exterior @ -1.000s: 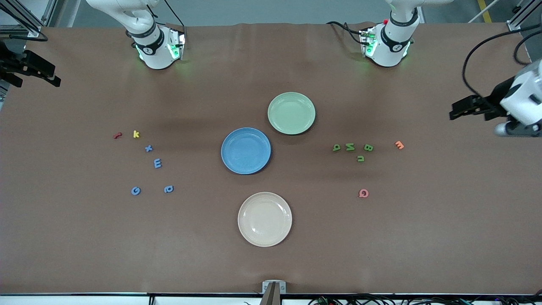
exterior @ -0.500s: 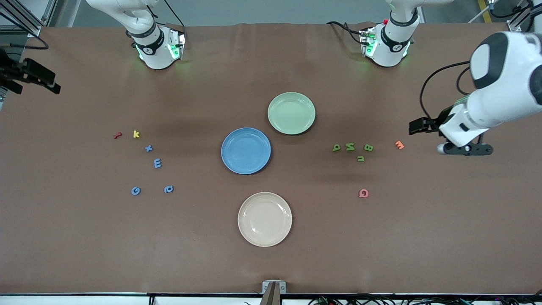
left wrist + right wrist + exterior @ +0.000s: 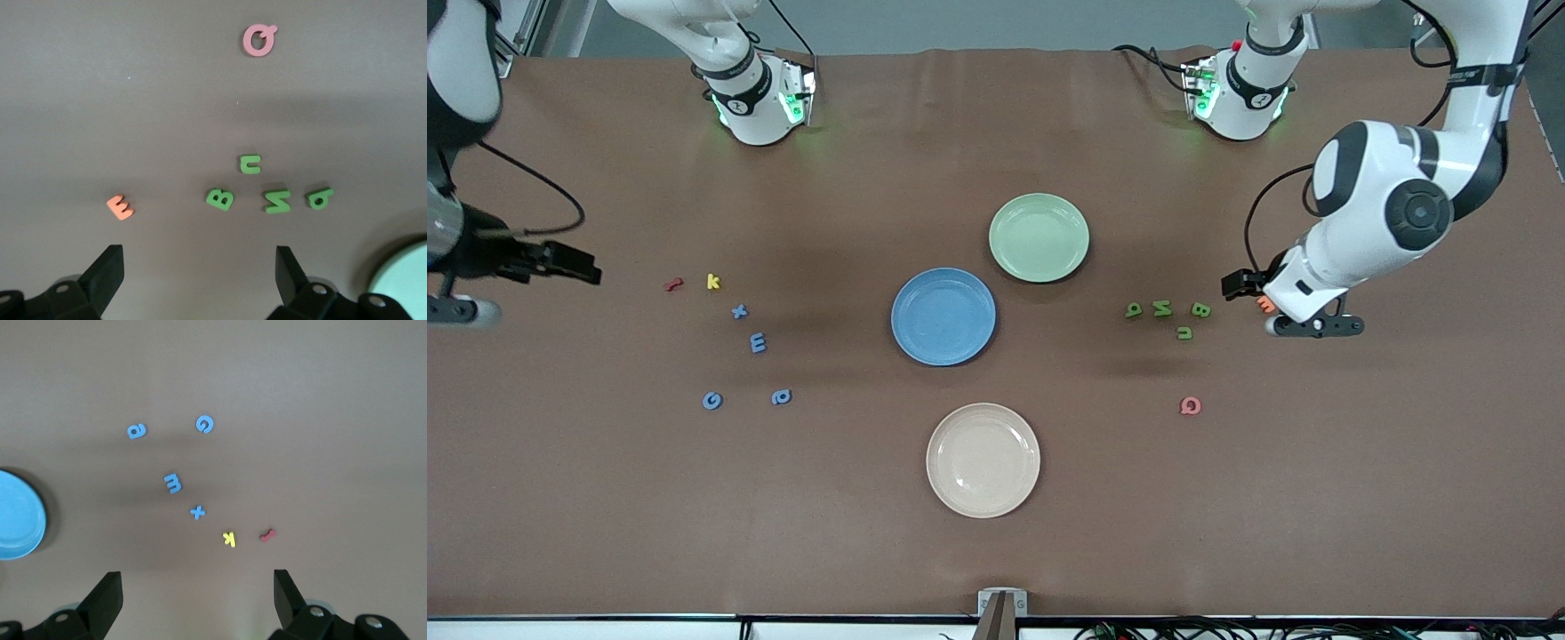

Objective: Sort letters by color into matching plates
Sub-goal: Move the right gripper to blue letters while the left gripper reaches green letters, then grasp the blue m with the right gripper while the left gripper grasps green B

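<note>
Orange letter (image 3: 1264,304) half hidden under left gripper (image 3: 1240,284) (fingers spread, empty).

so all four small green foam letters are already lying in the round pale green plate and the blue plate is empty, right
Not quite. The front view shows the round pale green plate empty; the four small green foam letters lie on the brown table, toward the left arm's end. The round blue plate is empty.

Plates: one medium blue plate (image 3: 943,316), one pale green plate (image 3: 1039,237), one cream plate (image 3: 983,460), all plain, on a brown table (image 3: 1316,498). Letters: four blue letters (image 3: 758,342), four green letters (image 3: 1162,308). Others: a red letter (image 3: 674,284), a yellow letter (image 3: 712,281), an orange letter (image 3: 120,207), a pink letter (image 3: 1190,406).
</note>
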`<state>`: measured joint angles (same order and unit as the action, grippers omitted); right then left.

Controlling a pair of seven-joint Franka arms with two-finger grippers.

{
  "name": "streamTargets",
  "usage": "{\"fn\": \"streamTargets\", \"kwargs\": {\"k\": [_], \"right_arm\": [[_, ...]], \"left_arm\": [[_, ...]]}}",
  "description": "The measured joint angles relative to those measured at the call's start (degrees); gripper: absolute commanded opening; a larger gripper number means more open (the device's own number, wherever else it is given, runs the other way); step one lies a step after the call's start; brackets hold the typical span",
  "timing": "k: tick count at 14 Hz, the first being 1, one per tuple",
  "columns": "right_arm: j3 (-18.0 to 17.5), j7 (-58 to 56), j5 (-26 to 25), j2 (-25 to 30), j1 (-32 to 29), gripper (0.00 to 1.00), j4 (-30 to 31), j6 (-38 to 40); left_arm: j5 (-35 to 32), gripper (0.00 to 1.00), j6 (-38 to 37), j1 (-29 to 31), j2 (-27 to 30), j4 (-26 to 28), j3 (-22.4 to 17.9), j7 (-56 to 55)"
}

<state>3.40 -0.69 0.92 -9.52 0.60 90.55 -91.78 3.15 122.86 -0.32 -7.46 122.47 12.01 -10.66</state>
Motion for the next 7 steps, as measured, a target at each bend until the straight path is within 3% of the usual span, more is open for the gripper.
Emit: {"fn": "streamTargets", "kwargs": {"k": [6,7], "right_arm": [[-0.44,5.12,0.16,-1.11,2.46,0.98,18.63,-20.54],[-0.53,6.48,0.16,-0.74,3.9,0.85,22.54,-24.8]], "left_arm": [[-4.29,1.0,12.62,-2.14,-5.43,6.52,0.98,-3.15],[-5.2,1.0,13.79,-2.33,-6.41,7.15,1.02,-3.24]]}}
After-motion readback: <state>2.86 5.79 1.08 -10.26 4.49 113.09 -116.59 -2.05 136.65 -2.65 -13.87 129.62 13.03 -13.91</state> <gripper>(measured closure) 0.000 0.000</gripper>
